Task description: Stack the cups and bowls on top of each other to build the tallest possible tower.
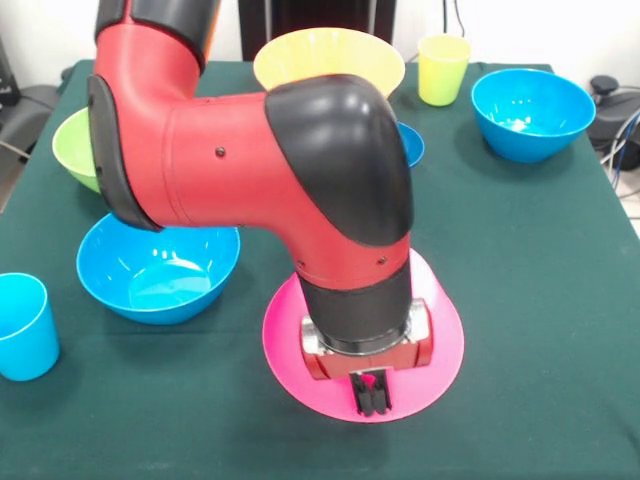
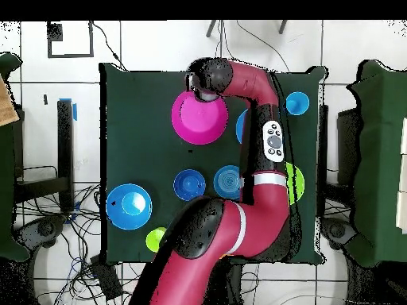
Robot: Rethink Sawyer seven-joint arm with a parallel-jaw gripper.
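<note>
One claw [image 1: 372,392], seemingly pressed together, low over the upturned big pink bowl [image 1: 440,330].

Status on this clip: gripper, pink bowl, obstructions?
Gripper down over upturned pink bowl, grip unclear. Nothing stacked on it. Blue bowl close beside.

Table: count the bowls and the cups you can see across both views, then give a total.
Bowls: 7 (pink bowl, yellow bowl, green bowl, blue bowl, second blue bowl, small dark blue bowl, small light blue bowl)
Cups: 2 (yellow-green cup, light blue cup)
Total: 9
</note>
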